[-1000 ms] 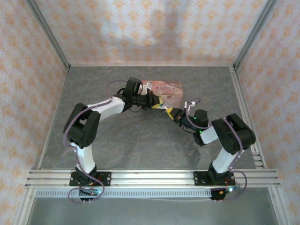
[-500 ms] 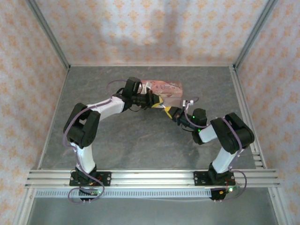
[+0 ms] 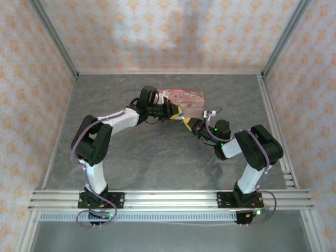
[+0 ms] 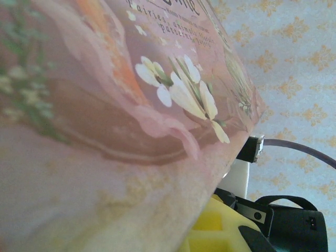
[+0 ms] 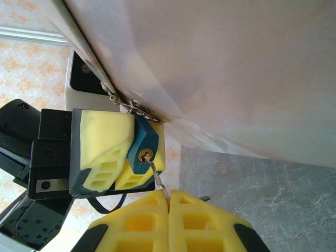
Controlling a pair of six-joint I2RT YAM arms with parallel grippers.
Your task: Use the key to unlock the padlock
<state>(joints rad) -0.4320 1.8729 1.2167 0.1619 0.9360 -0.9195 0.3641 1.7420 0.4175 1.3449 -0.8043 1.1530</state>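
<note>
Top external view: a grey, stone-veined table (image 3: pixel 157 163) stands inside walls (image 3: pixel 168 31) papered in a pale orange pattern; both arms bend inward so that their tips meet just at the near side of the pink floral box (image 3: pixel 185 97). The box is deep and rectangular; in the left wrist view its glossy lid is close and blurred, with white blossoms and lettering cut off at the top edge; in the right wrist view its other face is pale and smooth.

The left gripper (image 3: pixel 176 111) carries ribbed yellow pads (image 5: pixel 102 142) in black frames, clamped on the padlock (image 5: pixel 143 140); this is a small blue rounded block with a brass keyhole facing the right gripper (image 5: pixel 169 201); its far side is hidden by the pads. Thin silvery loops (image 5: pixel 137 106) above it lie against the box's edge; whether the shackle is latched I cannot tell.

The right gripper's yellow fingers are pressed together on the key (image 5: pixel 159 180); its thin pale shaft runs from the fingertips up into the keyhole; its head is hidden between the fingers.
</note>
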